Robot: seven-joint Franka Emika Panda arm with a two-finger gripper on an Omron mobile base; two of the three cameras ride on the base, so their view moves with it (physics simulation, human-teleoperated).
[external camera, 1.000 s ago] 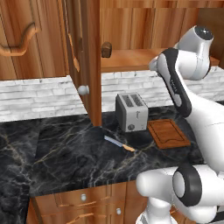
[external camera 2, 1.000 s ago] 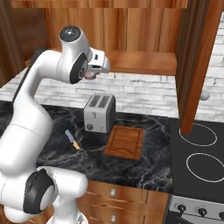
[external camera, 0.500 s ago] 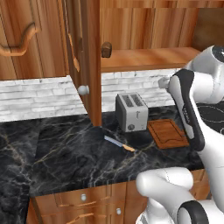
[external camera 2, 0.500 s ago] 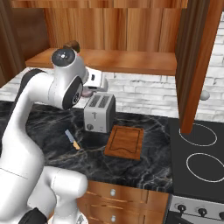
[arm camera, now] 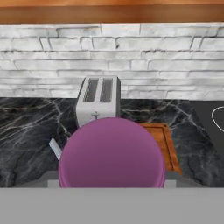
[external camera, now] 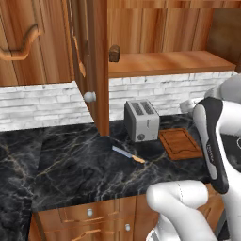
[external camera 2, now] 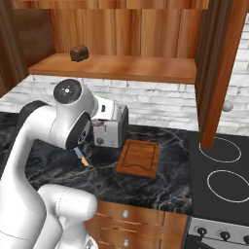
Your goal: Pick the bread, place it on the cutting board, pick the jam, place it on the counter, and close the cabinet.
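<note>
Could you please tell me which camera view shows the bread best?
The right base view: the bread sits unobstructed on the cabinet shelf. The left base view shows it smaller, beside the open door's edge.

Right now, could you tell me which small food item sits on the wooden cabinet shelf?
The small dark brown bread chunk, at the shelf's left end; the purple-lidded jam jar is off it.

Arm folded tight: upper link rises from the base, elbow bent sharply, forearm angling back down toward the worktop. Wrist level, hand facing the back wall. Gripper sits low in front of the elbow joint (partly hidden by the forearm in the right base view), fingers clamped on the jam, purple lid toward the camera
</note>
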